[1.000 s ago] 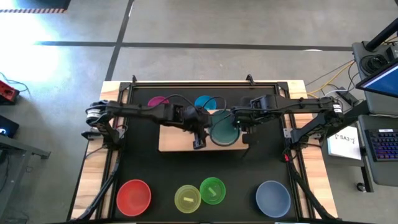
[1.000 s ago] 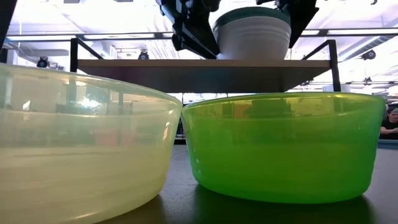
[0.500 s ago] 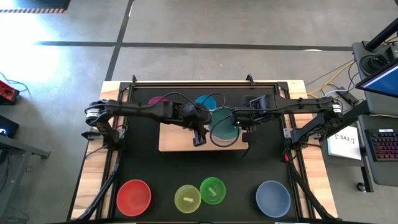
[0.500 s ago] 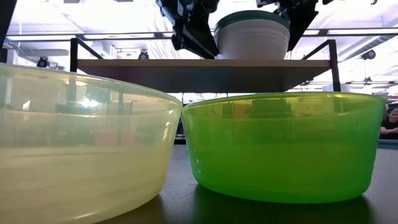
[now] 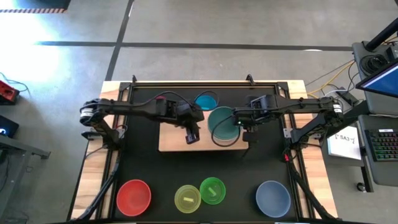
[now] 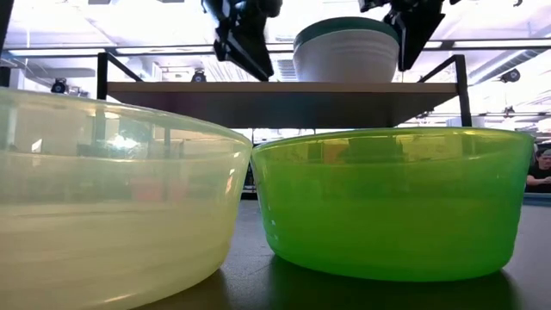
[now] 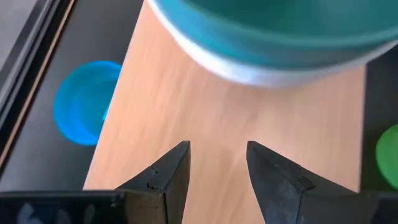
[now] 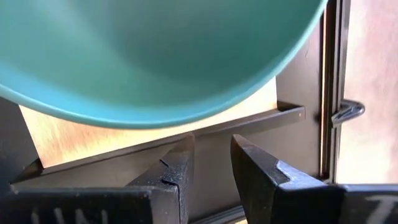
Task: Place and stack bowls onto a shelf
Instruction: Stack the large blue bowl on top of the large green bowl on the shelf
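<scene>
Your teal-green bowl sits nested in the white bowl on the shelf, so the stack can grow. Your left end effector hovers released over bare board; your right end effector, also empty-jawed, hangs beside the stack's rim.

Black tabletop mat, keyboard, laptop, concrete floor
</scene>
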Tool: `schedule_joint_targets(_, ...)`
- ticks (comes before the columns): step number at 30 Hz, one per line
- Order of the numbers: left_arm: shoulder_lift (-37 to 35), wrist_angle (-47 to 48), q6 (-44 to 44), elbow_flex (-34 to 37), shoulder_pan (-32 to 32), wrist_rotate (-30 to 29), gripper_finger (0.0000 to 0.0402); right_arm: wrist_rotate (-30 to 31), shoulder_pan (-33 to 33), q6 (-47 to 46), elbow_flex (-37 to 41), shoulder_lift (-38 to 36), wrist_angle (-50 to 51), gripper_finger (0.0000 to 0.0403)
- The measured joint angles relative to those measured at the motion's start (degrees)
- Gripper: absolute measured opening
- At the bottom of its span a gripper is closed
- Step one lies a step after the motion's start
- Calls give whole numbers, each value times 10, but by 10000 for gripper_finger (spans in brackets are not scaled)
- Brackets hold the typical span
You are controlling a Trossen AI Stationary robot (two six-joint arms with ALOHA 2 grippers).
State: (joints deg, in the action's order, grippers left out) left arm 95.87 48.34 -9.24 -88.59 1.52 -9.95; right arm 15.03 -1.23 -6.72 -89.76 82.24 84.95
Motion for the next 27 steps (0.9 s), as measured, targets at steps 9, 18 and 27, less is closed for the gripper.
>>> schedule_joint_targets(9, -9, 31, -10, 1, -7, -7, 142, -50, 0, -98, 0, 0, 21, 112)
schedule_joint_targets(18, -41, 73, -19, 1, -9, -7, 142, -181, -21, -241, 2, -4, 50, 98)
schedule_joint_targets(27, -88, 118, -11, 2, -14, -6, 142, -212, -134, -440, 10, -5, 47, 122)
